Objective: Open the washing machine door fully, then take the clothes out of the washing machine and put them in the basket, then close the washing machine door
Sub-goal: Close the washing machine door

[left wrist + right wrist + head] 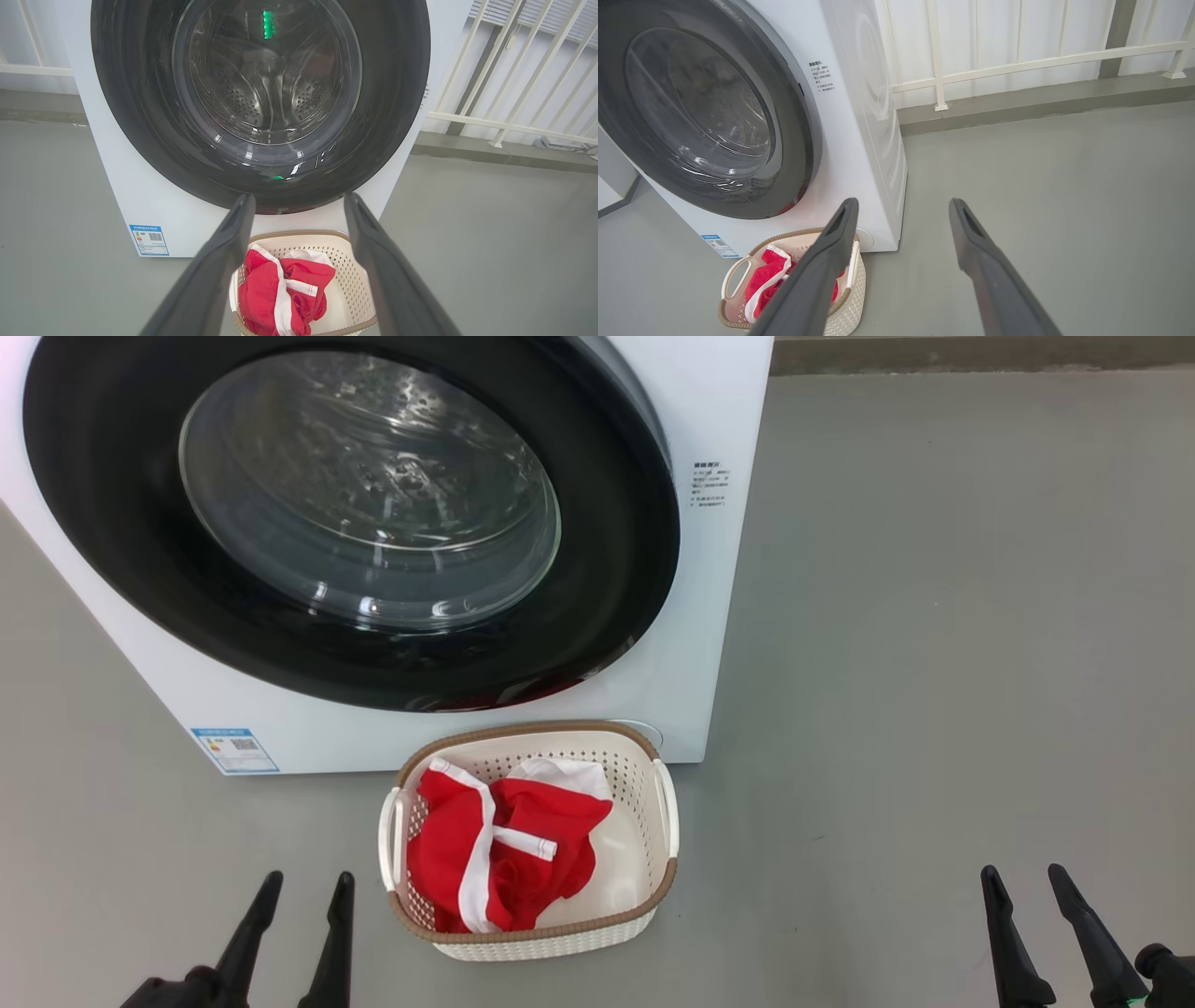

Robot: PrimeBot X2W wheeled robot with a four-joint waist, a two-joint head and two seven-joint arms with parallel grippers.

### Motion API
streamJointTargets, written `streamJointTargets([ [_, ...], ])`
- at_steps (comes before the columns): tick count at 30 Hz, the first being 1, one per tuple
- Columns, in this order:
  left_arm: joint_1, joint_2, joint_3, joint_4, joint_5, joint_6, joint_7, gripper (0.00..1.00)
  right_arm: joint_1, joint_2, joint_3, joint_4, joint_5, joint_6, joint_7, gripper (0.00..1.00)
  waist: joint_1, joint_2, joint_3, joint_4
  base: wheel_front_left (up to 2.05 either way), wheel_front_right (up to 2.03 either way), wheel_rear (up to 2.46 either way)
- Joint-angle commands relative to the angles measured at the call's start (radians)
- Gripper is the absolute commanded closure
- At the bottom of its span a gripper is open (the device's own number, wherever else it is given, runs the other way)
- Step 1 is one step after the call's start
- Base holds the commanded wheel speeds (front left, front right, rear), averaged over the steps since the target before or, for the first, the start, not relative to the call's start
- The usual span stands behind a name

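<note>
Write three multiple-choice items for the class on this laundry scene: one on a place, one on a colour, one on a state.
1. Where does the red-and-white fabric garment lie?
A. in the drum
B. in the cream perforated plastic basket
C. on the floor

2. What colour is the rim of the round glass-centred washing machine door?
A. white
B. blue
C. glossy black

3. How is the left hand?
A. open and empty
B. shut on fabric
C. shut on a handle

Key: B, basket walls surround the garment; C, a black ring frames the glass; A, its fingers stand apart, holding nothing.
</note>
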Motion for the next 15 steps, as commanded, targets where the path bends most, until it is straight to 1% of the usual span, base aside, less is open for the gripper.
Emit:
streamJointTargets([
  [1,-0.004,0.013,0.041,-0.027,0.008,-0.005,-0.012,0.00,-0.004,-0.015,0.015,-0.029,-0.005,-0.001,-0.006,0.00,0.0000,0.0000,-0.003,-0.002,0.00,0.00,0.00],
  [15,0.006,-0.003,0.060,-0.022,0.008,-0.005,-0.012,0.00,0.009,-0.009,0.010,-0.035,-0.008,-0.001,-0.006,0.00,0.0000,0.0000,-0.009,0.002,0.00,0.00,0.00],
])
